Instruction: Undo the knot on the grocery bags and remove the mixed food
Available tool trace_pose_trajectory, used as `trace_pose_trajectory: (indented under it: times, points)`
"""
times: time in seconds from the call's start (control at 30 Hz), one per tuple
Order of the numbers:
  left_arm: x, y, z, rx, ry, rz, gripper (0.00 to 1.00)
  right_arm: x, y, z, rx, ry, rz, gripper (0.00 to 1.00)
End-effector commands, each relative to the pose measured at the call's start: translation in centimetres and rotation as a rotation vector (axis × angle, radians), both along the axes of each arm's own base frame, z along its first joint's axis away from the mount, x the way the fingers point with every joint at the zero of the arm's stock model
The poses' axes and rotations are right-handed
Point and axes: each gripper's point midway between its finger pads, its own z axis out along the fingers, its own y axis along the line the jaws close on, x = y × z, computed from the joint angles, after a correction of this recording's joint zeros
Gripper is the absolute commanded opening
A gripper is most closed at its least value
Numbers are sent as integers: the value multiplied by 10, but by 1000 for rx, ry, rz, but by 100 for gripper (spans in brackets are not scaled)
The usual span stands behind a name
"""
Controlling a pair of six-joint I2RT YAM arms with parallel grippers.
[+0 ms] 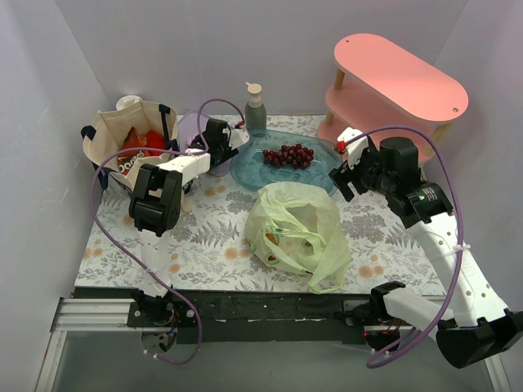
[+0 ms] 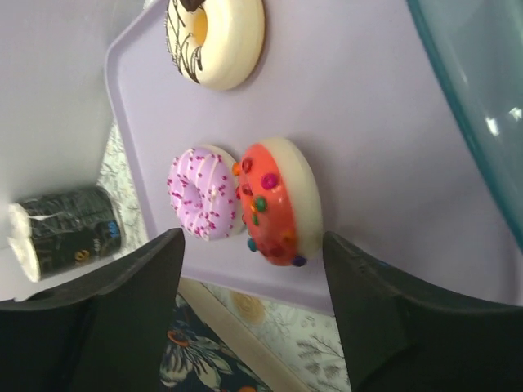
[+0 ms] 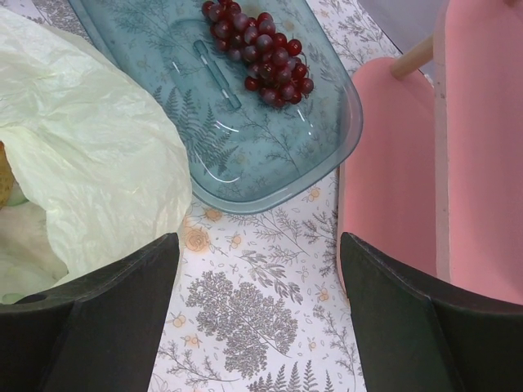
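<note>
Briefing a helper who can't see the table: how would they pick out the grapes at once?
Find the pink two-tier shelf at the far right of the table. Left of it lies a clear blue tray, behind the crumpled pale-green bag. The grapes on it are a dark red cluster of small round fruit, unlike anything nearby.

The left gripper (image 2: 252, 245) shows two dark fingers (image 2: 135, 310) at the bottom of the frame, spread apart with the red-iced doughnut between their tips. Beyond them lies a lavender tray (image 2: 359, 122) carrying three doughnuts. A pink-iced doughnut (image 2: 204, 193) touches a red-iced doughnut (image 2: 274, 204) with coloured dots. A white doughnut (image 2: 216, 37) with dark drizzle lies apart at the top edge. A clear blue tray (image 2: 482, 106) occupies the upper right corner. A dark cylindrical container (image 2: 69, 233) lies at the left. A floral tablecloth (image 2: 270, 314) shows below the lavender tray.
</note>
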Motion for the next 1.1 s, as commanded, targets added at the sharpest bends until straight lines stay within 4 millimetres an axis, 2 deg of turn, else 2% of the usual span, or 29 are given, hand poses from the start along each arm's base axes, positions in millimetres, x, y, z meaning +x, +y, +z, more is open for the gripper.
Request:
trace_pose_trajectory:
  times: [0.0, 0.03, 0.1, 0.13, 0.2, 0.23, 0.27, 0.3, 0.33, 0.37, 0.4, 0.43, 0.47, 0.5, 0.53, 0.57, 0.6, 0.67, 0.73, 0.77, 0.83, 0.87, 0.9, 0.93, 0.97, 1.0, 1.03, 1.07]
  points:
    - [-24, -11, 44, -125, 9, 18, 72, -8, 5, 6, 32, -1, 39, 85]
    - [-27, -11, 57, -148, -7, 25, 74, -11, 6, 5, 32, 8, 49, 85]
    - [-36, -13, 66, -191, 2, 52, 77, -18, 10, 3, 37, 26, 93, 85]
    - [-39, -12, 81, -212, -18, 61, 77, -24, 12, -3, 35, 56, 109, 85]
    - [-47, -13, 92, -269, -14, 106, 79, -34, 21, -11, 52, 115, 174, 86]
    - [-50, -14, 114, -308, -48, 114, 81, -47, 23, -21, 55, 193, 195, 86]
    - [-56, -16, 118, -328, -38, 117, 89, -58, 33, -25, 96, 251, 249, 88]
    - [-60, -19, 127, -358, -36, 108, 92, -65, 37, -32, 111, 306, 280, 93]
    - [-68, -25, 150, -427, -54, 96, 93, -78, 45, -34, 145, 346, 335, 98]
    - [-81, -31, 157, -465, -20, 65, 95, -81, 46, -41, 158, 364, 342, 98]
    - [-96, -55, 166, -563, 31, -40, 98, -84, 47, -39, 170, 348, 345, 98]
    - [-118, -62, 189, -616, 30, -100, 98, -80, 45, -40, 168, 329, 324, 98]
    - [-144, -88, 200, -708, 99, -250, 98, -80, 43, -45, 165, 339, 303, 98]
    - [-163, -99, 210, -751, 127, -328, 98, -78, 41, -47, 156, 342, 283, 98]
    - [-190, -110, 208, -780, 184, -407, 98, -73, 34, -53, 131, 343, 232, 98]
    - [-217, -116, 228, -810, 178, -503, 98, -69, 30, -59, 118, 346, 202, 98]
    - [-245, -129, 235, -854, 221, -625, 98, -69, 26, -70, 104, 370, 175, 98]
    - [-278, -139, 227, -884, 280, -697, 98, -69, 21, -87, 74, 406, 144, 98]
    - [-295, -146, 211, -902, 358, -713, 98, -74, 25, -104, 89, 474, 152, 98]
    - [-299, -147, 199, -910, 397, -691, 98, -74, 28, -106, 102, 480, 163, 84]
    - [-300, -149, 196, -923, 406, -677, 98, -70, 39, -98, 149, 445, 208, 62]
    - [-299, -149, 195, -947, 416, -643, 98, -69, 43, -92, 153, 429, 232, 35]
    - [-299, -148, 196, -953, 402, -631, 98, -74, 49, -84, 148, 419, 274, 25]
    - [-293, -144, 195, -944, 373, -600, 98, -72, 55, -64, 137, 352, 329, 15]
    - [-290, -142, 198, -937, 342, -597, 98, -75, 60, -51, 128, 312, 370, 2]
    - [-287, -139, 193, -918, 322, -583, 98, -80, 64, -41, 114, 277, 414, 1]
    - [-284, -136, 197, -910, 275, -580, 98, -92, 75, -30, 112, 256, 490, 1]
    - [-277, -129, 199, -891, 225, -551, 98, -97, 80, -10, 109, 196, 552, 1]
